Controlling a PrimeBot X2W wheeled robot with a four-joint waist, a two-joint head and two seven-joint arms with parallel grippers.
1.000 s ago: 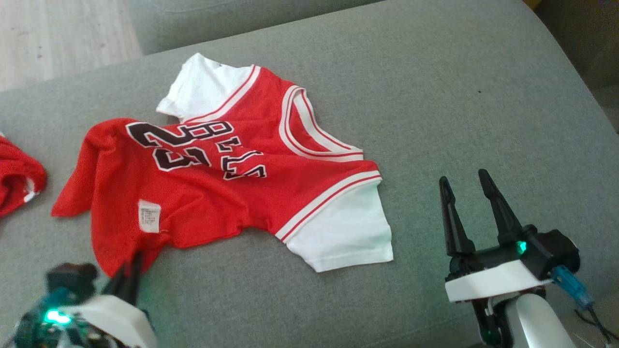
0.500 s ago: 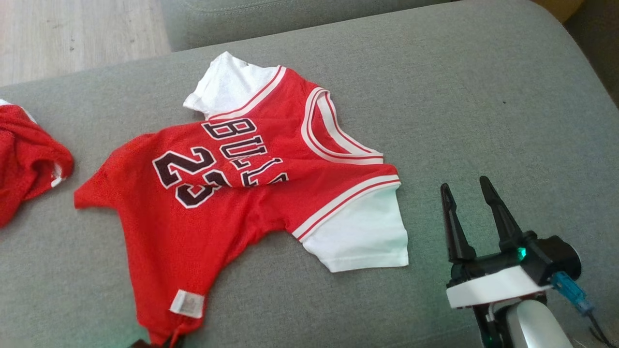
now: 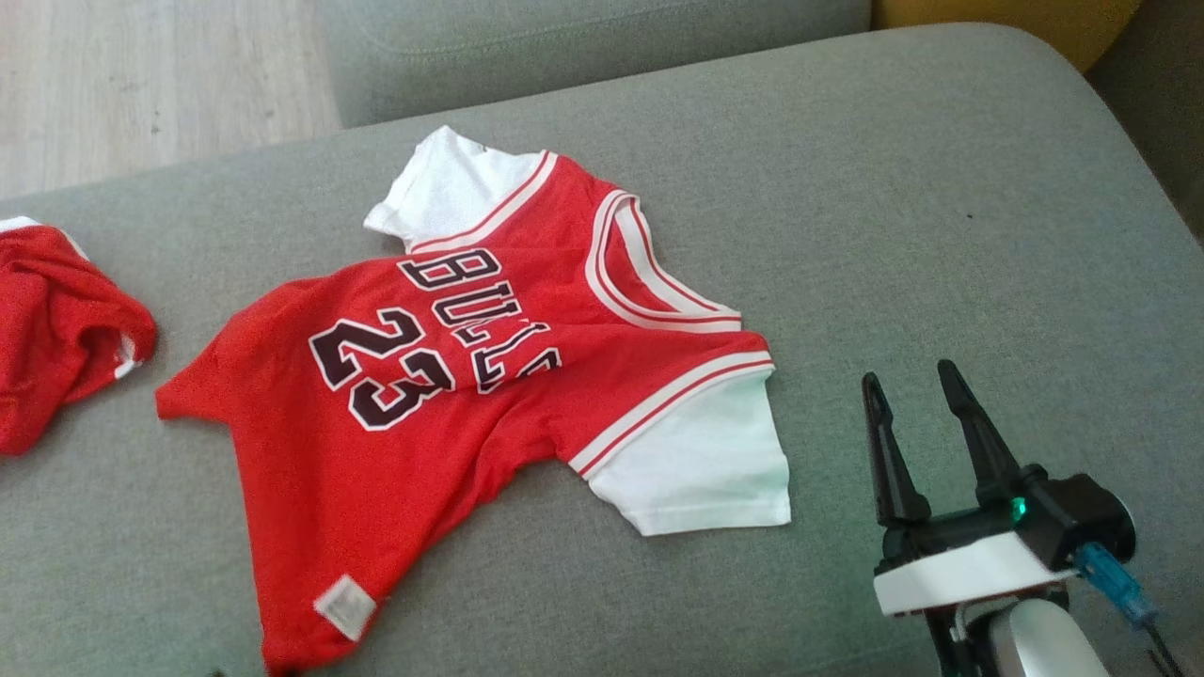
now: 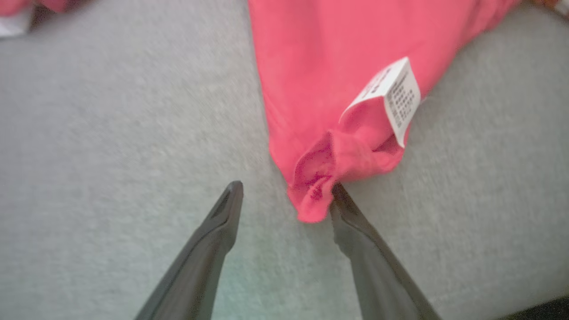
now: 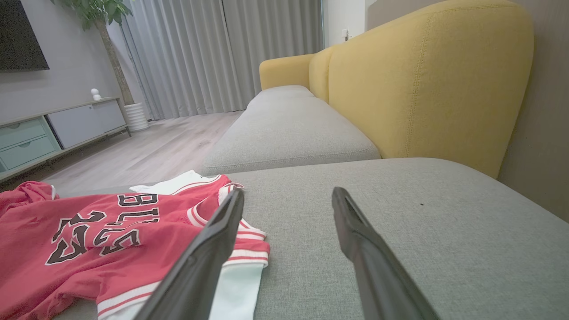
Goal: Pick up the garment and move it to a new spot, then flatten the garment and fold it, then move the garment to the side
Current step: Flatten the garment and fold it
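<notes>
The garment (image 3: pixel 451 376) is a red jersey with white sleeves and black lettering, lying face up and creased on the grey sofa cushion (image 3: pixel 941 188). Its white label (image 3: pixel 345 606) sits near the hem corner at the front. In the left wrist view my left gripper (image 4: pixel 286 186) is open, and the bunched hem corner of the garment (image 4: pixel 338 89) lies loose between the fingertips, touching the right finger (image 4: pixel 355 231). My right gripper (image 3: pixel 908 374) stands open over bare cushion, to the right of the white sleeve. The right wrist view has the right gripper (image 5: pixel 288 192) and, left of it, the garment (image 5: pixel 89 235).
A second red cloth (image 3: pixel 56 329) lies crumpled at the cushion's left edge. Wooden floor (image 3: pixel 141 85) lies beyond the far edge. A yellow sofa back (image 5: pixel 422 80) rises behind the cushion on the right. Bare cushion stretches to the right of the garment.
My left gripper, shut on the hem corner, drew it toward the front edge, stretching the lower part out, then opened and let go. The head camera shifted. The right gripper stayed put.
</notes>
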